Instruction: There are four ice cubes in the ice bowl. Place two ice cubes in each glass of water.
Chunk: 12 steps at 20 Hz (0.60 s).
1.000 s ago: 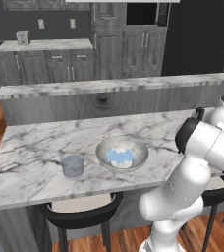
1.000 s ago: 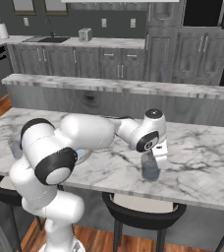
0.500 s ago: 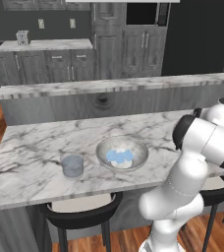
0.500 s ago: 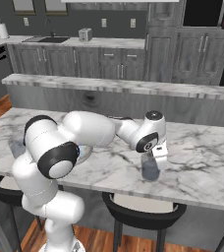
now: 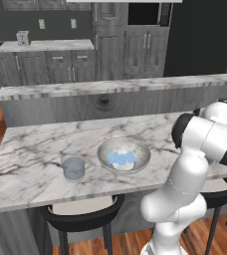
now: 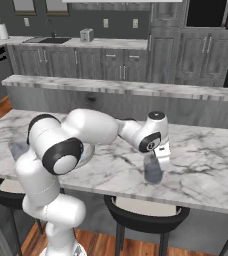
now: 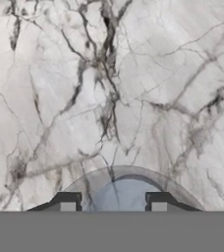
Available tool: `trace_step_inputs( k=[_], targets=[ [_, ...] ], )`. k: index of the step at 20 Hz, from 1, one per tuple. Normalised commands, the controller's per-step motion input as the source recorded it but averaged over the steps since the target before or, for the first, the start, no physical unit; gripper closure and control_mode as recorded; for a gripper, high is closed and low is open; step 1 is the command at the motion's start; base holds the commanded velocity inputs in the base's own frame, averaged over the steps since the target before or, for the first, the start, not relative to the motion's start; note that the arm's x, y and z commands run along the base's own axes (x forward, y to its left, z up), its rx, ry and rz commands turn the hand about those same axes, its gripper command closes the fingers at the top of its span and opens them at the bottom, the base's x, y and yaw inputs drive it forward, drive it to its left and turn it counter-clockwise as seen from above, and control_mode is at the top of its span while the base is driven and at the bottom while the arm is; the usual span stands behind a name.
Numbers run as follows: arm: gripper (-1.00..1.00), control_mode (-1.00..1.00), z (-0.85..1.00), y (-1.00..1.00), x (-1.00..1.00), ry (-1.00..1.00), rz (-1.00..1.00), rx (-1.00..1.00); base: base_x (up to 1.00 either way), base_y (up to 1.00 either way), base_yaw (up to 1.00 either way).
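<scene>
1. We see a marble counter (image 5: 31, 144) bearing the ice bowl (image 5: 123, 154), with ice cubes (image 5: 121, 158) clumped beyond counting.
2. Two glasses: one (image 5: 73, 168) beside the bowl, another (image 6: 153, 169) under our gripper (image 7: 113, 203), fingers parted, nothing held.

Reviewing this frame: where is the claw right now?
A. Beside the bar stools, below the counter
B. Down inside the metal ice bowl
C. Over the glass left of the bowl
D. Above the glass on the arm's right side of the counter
D: in the right base view the claw hangs just over the glass, away from the ice bowl, and the hand view shows that glass's rim between the fingertips.
</scene>
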Motion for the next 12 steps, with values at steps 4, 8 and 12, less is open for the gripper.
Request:
trace_step_inputs(
  k=[4,8,12],
  targets=[
    [-1.00,-1.00,-0.04,-0.17,0.07,0.03,0.00,0.00,0.00,0.00,0.00],
    [-1.00,-1.00,0.00,-0.13,0.00,0.00,0.00,0.00,0.00,0.00,0.00],
    [-1.00,-1.00,0.00,0.00,0.00,0.00,0.00,0.00,0.00,0.00,0.00]
  ],
)
